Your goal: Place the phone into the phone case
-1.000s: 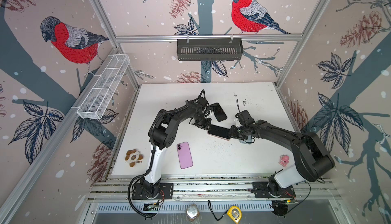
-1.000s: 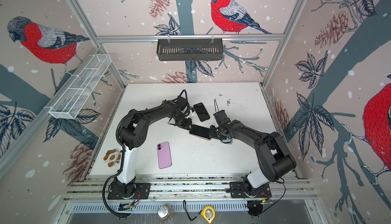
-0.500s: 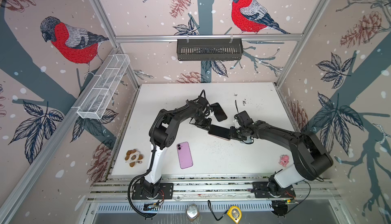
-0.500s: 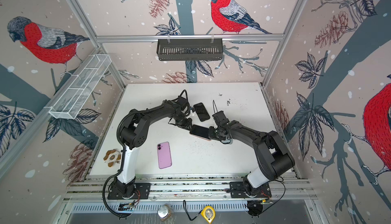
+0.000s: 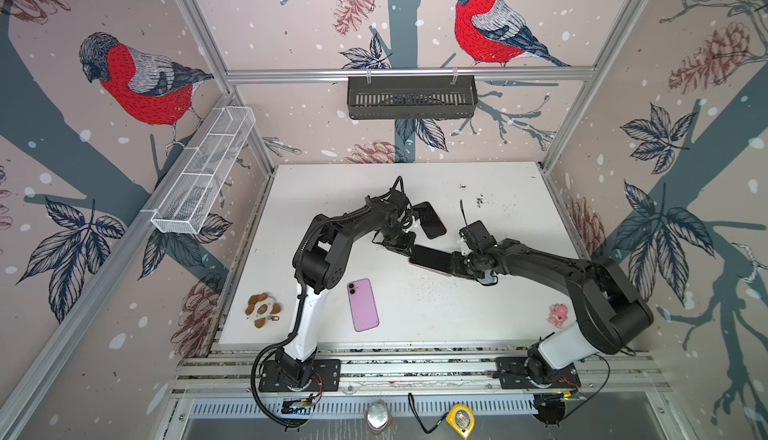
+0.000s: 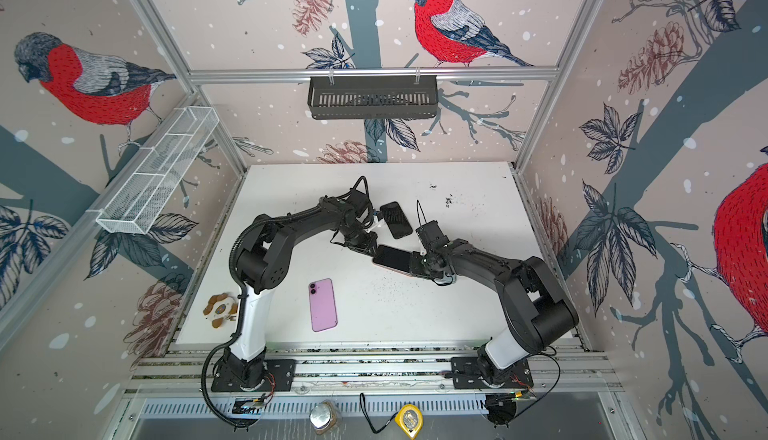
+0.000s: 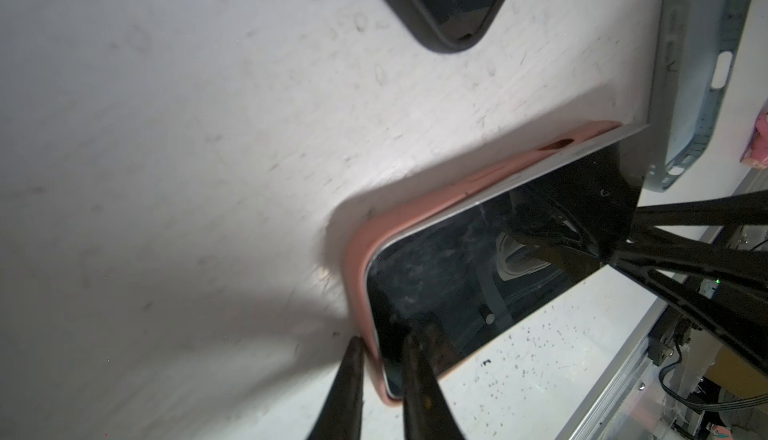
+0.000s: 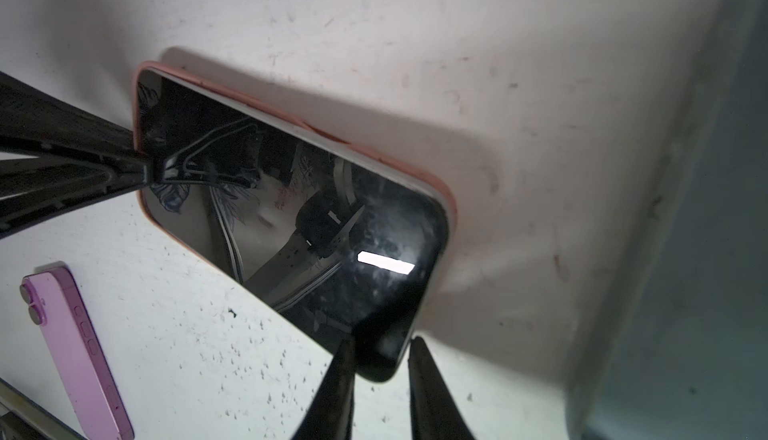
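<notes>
Two-sided pinch on the bench (image 5: 457,317), tighter than a second ago: left end effector (image 7: 382,336) clenched on the case (image 7: 357,259) rim, right end effector (image 8: 382,340) grasping the raised end of the phone (image 8: 291,209), other end already seated; probably ready to press flat.
</notes>
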Tool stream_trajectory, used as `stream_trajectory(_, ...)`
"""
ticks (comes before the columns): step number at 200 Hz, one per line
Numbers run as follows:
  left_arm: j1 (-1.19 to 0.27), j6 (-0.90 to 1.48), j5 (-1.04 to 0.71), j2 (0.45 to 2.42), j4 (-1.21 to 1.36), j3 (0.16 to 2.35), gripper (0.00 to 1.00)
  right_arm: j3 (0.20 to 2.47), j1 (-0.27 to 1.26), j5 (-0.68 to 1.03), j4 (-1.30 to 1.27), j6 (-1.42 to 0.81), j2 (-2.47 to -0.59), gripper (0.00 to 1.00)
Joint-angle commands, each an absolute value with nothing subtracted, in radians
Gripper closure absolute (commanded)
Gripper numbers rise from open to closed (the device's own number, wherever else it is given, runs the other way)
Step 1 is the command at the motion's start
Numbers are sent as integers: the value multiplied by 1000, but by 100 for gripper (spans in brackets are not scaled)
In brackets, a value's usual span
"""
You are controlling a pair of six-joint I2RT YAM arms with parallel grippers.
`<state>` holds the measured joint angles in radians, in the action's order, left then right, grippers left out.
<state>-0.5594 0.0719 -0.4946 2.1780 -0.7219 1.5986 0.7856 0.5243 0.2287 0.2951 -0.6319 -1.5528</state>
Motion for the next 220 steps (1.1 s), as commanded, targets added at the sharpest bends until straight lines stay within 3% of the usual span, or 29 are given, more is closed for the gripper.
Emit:
stream_trajectory(1, -562, 60, -457, 2190, -755, 1599, 82, 773, 531, 222, 285, -645, -1559, 77)
stream_trajectory(37, -562, 60, -460, 2192, -755, 1599, 82, 777, 539, 231, 279, -649, -1571, 86)
stream_trajectory(110, -562, 58, -464, 2191, -756, 1599, 82, 795, 542, 223, 289, -644, -1575, 89)
stream_trajectory(136, -562, 60, -458, 2182, -750, 1595, 82, 816, 521, 195, 318, -626, -1552, 97)
stream_trajectory(163, -562, 62, -433, 2170, -745, 1598, 82, 850, 481, 196, 353, -592, -1536, 96)
stream_trajectory(178, -560, 69, -401, 2138, -724, 1586, 82, 872, 458, 198, 367, -569, -1531, 86)
stream_trajectory(220, -554, 51, -411, 2008, -618, 1528, 77, 937, 415, 202, 379, -514, -1582, 80)
